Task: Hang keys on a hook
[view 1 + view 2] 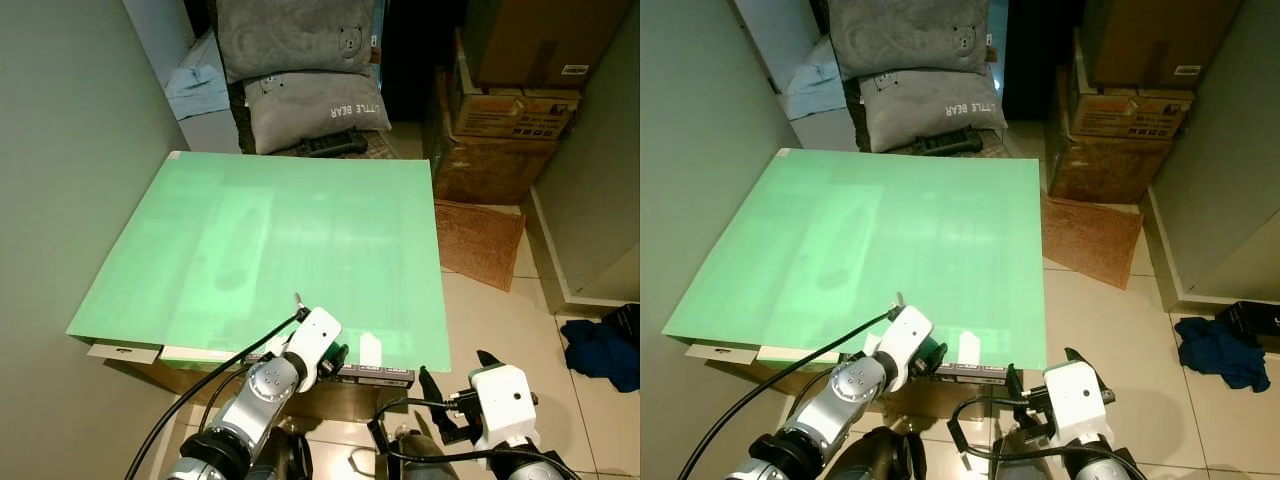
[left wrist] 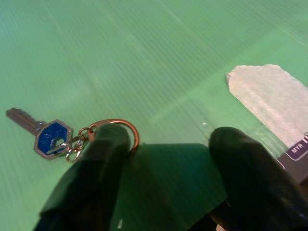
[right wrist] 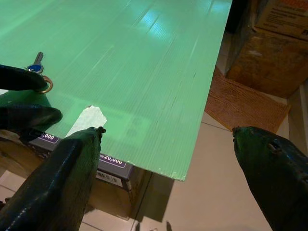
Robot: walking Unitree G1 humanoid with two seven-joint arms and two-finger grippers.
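Green corrugated board point(image 1: 270, 240) lay flat over cartons in a narrow, cluttered passage, and everything I describe is placed against that board. My left gripper point(image 2: 163, 144) hovered low over its near edge with both fingers spread apart, nothing between them; one fingertip point(image 2: 108, 139) overlapped the copper ring point(image 2: 126, 131) of the keys point(image 2: 53, 137), though I could not tell whether it touched. The keys rested on the board just beyond that finger, a blue-headed key with its blade pointing away from me. My right gripper point(image 3: 168, 159) hung off the board's near corner, over the tiled floor point(image 1: 500, 320), its fingers wide open and empty. To take the keys well, I judged I should shift the left gripper toward the ring so that it sat between both fingers, then close on the ring itself, not on the flat key, since the smooth ribbed sheet might let a flat key slide away. A strip of pale tape point(image 2: 269, 96) stuck to the board's near edge beside my other finger. I saw no hook anywhere. Beyond the board's far edge sat two grey cushions point(image 1: 300, 70); to its right stood cardboard boxes point(image 1: 500, 110) and a brown mat point(image 1: 480, 240), with blue cloth point(image 1: 600, 350) on the tiles.
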